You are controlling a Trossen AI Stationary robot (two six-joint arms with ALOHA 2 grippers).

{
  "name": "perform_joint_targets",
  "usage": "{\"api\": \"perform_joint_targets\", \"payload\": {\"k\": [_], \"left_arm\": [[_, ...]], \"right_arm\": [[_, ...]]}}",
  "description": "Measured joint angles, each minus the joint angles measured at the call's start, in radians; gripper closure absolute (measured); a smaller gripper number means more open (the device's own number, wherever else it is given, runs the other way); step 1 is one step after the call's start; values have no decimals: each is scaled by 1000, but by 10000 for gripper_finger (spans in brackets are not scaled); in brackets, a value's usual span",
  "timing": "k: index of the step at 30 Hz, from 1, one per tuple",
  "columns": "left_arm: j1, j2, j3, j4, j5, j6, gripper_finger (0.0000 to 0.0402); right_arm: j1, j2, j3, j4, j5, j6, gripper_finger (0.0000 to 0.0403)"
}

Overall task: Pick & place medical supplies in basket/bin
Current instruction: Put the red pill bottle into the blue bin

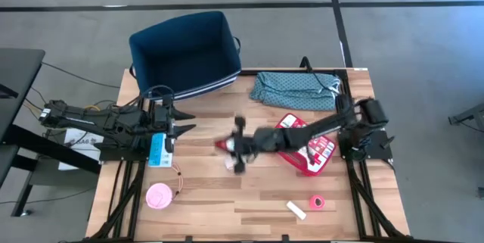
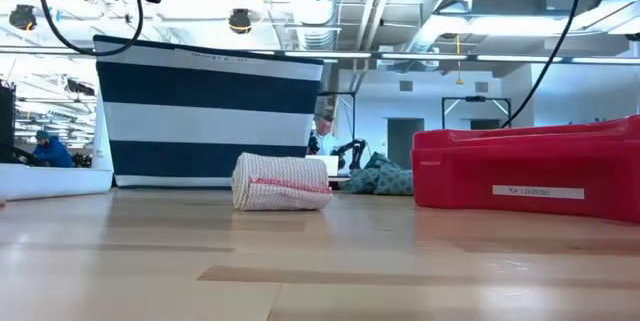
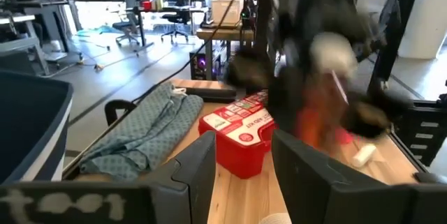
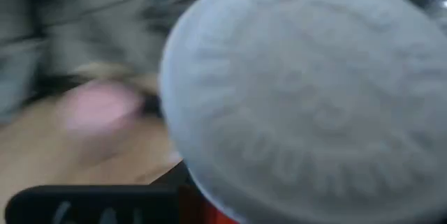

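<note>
1. Looking straight down in the high view: left gripper [image 1: 180, 122] over the left side of the bench [image 1: 227, 197], fingers spread apart and holding nothing, with the light-blue flat box [image 1: 157, 150] lying just beside it. Right gripper [image 1: 236, 146] stretched out to mid-bench, clamped on a small red item [image 1: 222, 146], with a white roll [image 1: 231, 164] just beside it.
2. Also from above: navy bin [image 1: 185, 54] at the far left corner, half off the bench edge, nothing visible inside. Teal cloth [image 1: 295, 90] bunched to the bin's right. Red first-aid pouch [image 1: 308, 151] lying partly under the right arm. Pink round tub [image 1: 159, 195] near the front left edge. Pink tape roll [image 1: 317, 202] and white tube [image 1: 296, 210] close together at the front right.
3. Seen level in the low view: white roll lying on its side on the wood, in front of the striped bin wall. Red pouch large at the right, teal cloth between the 2. Red item blurred high above, well clear of the bench.
4. Seen from the left wrist view: 2 dark fingers wide apart, nothing between them. Red pouch and teal cloth ahead, right arm beyond as a dark blur with a red smear.
5. Seen from the right wrist view: a pale round cap filling most of the frame, red below it, everything else too blurred to tell.
</note>
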Motion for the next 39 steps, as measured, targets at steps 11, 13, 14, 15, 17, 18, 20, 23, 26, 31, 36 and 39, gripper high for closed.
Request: {"api": "perform_joint_targets", "payload": {"k": [11,13,14,15,17,18,20,23,26,31,36,39], "left_arm": [[0,0,0,-5,20,46,272],[0,0,0,-5,20,46,272],[0,0,0,-6,20,46,272],[0,0,0,-8,19,46,272],[0,4,0,-9,14,50,272],[0,8,0,-8,13,49,272],[0,17,0,-12,13,47,272],[0,38,0,-12,13,48,272],[0,61,0,-5,-6,47,272],[1,100,0,-6,-81,31,272],[1,129,0,1,-93,-38,272],[-1,137,0,-3,-94,-68,272]], "right_arm": [[-403,86,323,18,-94,50,307],[-482,178,395,-14,-206,123,307],[-508,227,441,-19,-236,154,307],[-528,271,491,-26,-249,173,306],[-550,336,605,-98,-253,174,306],[-552,364,676,-168,-248,150,306],[-548,421,838,-360,-217,80,306],[-537,526,1106,-667,-144,45,306],[-548,519,1040,-596,-153,37,306],[-587,529,981,-659,-135,126,306],[-583,535,982,-682,-146,115,304],[-579,536,980,-708,-156,93,291]]}}
